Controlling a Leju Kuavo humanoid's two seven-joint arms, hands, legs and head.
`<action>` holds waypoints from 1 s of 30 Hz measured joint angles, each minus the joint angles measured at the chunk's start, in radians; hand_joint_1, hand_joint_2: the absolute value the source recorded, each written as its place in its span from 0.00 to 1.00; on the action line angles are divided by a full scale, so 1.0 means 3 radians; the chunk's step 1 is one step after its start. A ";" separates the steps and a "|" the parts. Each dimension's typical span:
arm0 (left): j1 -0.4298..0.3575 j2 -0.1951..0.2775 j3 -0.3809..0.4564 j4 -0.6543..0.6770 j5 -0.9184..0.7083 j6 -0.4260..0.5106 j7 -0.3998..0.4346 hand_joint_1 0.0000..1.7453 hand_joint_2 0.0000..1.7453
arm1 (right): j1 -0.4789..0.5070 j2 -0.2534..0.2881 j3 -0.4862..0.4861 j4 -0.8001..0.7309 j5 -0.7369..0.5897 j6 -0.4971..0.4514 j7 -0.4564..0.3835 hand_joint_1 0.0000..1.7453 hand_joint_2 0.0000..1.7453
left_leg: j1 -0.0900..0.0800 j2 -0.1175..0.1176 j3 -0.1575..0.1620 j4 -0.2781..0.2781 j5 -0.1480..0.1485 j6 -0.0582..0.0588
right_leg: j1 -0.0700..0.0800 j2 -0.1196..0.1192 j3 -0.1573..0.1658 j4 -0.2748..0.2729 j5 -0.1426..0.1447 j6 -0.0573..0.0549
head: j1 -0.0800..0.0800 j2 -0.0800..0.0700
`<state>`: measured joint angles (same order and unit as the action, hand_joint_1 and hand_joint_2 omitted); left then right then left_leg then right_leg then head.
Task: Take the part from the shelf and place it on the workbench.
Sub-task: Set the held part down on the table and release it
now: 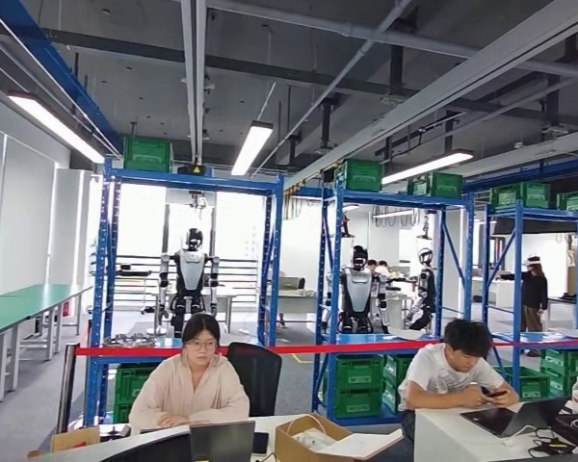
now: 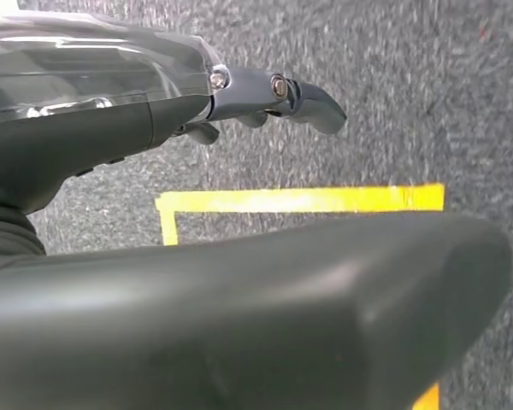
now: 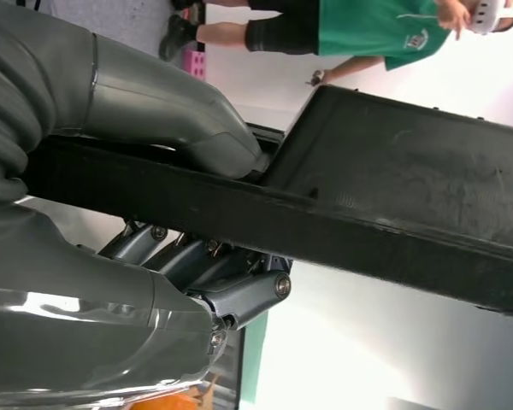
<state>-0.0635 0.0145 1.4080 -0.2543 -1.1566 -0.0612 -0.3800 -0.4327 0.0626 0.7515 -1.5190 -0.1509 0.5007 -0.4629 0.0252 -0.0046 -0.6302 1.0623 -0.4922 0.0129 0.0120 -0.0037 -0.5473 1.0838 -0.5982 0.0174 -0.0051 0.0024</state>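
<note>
In the head view, three blue steel shelf racks are standing across the hall, with green plastic crates sitting on their lower levels and more on top. Three humanoid robots are standing behind the racks. Two seated people are working at a white bench in front, and a third person is standing far off at the right.

In the left wrist view, the left hand is hanging over grey carpet marked with yellow floor tape; its fingers are slightly curled and close together, holding nothing.

In the right wrist view, the right hand is gripping the rim of a flat black plastic tray-like part, thumb over one face and fingers curling under the other. A person in a green shirt is standing beyond it.
</note>
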 joint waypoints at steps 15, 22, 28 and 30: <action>-0.0048 -0.0057 0.0001 0.0001 0.0010 -0.0010 -0.0016 0.00 1.00 | -0.0167 0.0036 0.0059 0.0001 0.0153 -0.0065 0.0052 1.00 1.00 | 0.0044 -0.0145 0.0178 0.0006 -0.0221 -0.0090 | 0.0029 0.0119 -0.0155 -0.0306 0.0445 -0.0144 | -0.0004 0.0002; -0.0025 -0.0059 0.0001 0.0001 0.0007 -0.0010 -0.0035 0.00 1.00 | -0.0222 0.0061 0.0083 0.0025 0.0160 -0.0119 0.0103 1.00 1.00 | 0.0042 -0.0024 -0.0248 0.0381 -0.0012 -0.0148 | 0.0001 0.0025 0.0050 -0.0287 0.0245 -0.0129 | 0.0000 0.0000; -0.0041 -0.0067 -0.0003 0.0003 -0.0061 -0.0012 0.0039 0.00 1.00 | -0.0480 0.0151 0.0033 -0.0024 0.0335 -0.0350 0.0189 1.00 1.00 | 0.0007 -0.0002 -0.0134 0.0073 0.0054 -0.0062 | 0.0001 0.0021 0.0033 -0.0161 0.0105 -0.0037 | 0.0000 0.0000; -0.0040 -0.0066 -0.0016 0.0003 -0.0127 -0.0014 0.0099 0.00 1.00 | -0.0623 0.0193 -0.0023 -0.0015 0.0491 -0.0477 0.0255 1.00 1.00 | 0.0014 -0.0004 -0.0121 0.0068 0.0043 -0.0036 | -0.0009 0.0019 -0.0021 -0.0038 0.0025 -0.0012 | 0.0000 0.0000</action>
<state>-0.0754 -0.0054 1.4034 -0.2533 -1.1946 -0.0653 -0.3501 -0.6197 0.1206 0.7445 -1.5235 -0.0037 0.3575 -0.3865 0.0295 -0.0057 -0.6665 1.0826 -0.4794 0.0020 0.0094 0.0020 -0.5537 1.0723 -0.5907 0.0138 -0.0050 0.0023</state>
